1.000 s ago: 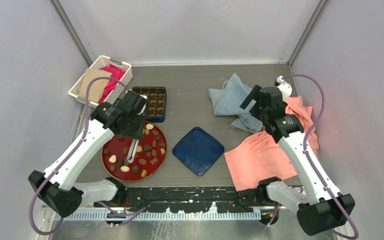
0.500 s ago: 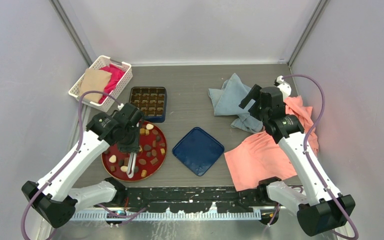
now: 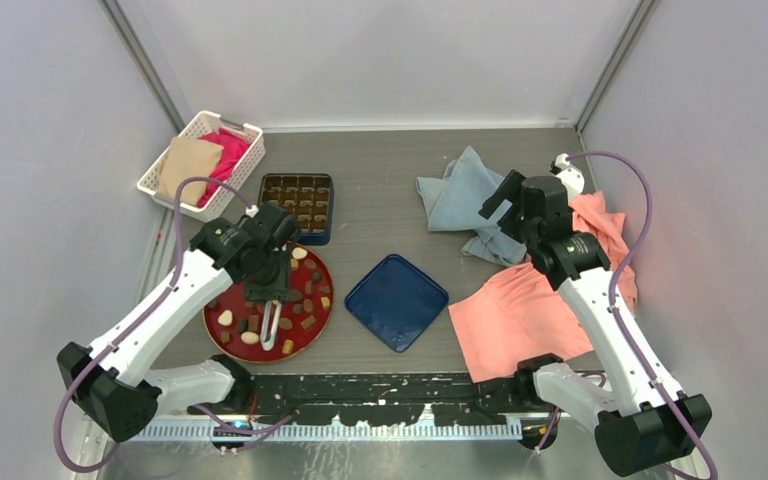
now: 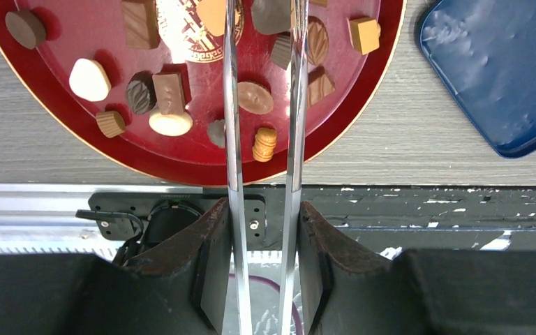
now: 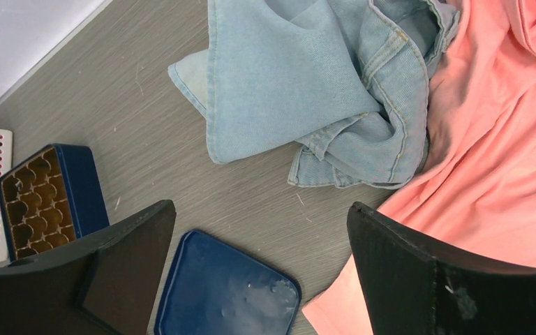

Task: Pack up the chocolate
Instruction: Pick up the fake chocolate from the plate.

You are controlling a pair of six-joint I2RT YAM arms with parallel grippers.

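Note:
The chocolate (image 4: 89, 79) lies as several dark, tan and cream pieces on a round red plate (image 3: 212, 305). My left gripper (image 3: 268, 285) hovers over that plate, shut on the metal tongs (image 3: 270, 322). In the left wrist view my left gripper (image 4: 262, 209) presses both steel arms of the tongs (image 4: 232, 105), which stand slightly apart. A brown oval piece (image 4: 255, 98) and a ridged tan piece (image 4: 264, 143) lie between the arms; the tips are out of frame. A blue compartment box (image 3: 298, 205) is empty. My right gripper (image 3: 505, 200) hangs open and empty.
A blue lid (image 3: 397, 301) lies right of the plate. Light blue jeans (image 3: 465, 200) and a pink cloth (image 3: 530, 310) cover the right side. A white basket (image 3: 200, 150) with cloths stands at the back left. The dark rail (image 3: 380, 395) runs along the near edge.
My left gripper came from the box's edge toward the near side, over the plate, and the tongs' arms have spread a little. The right arm has barely moved.

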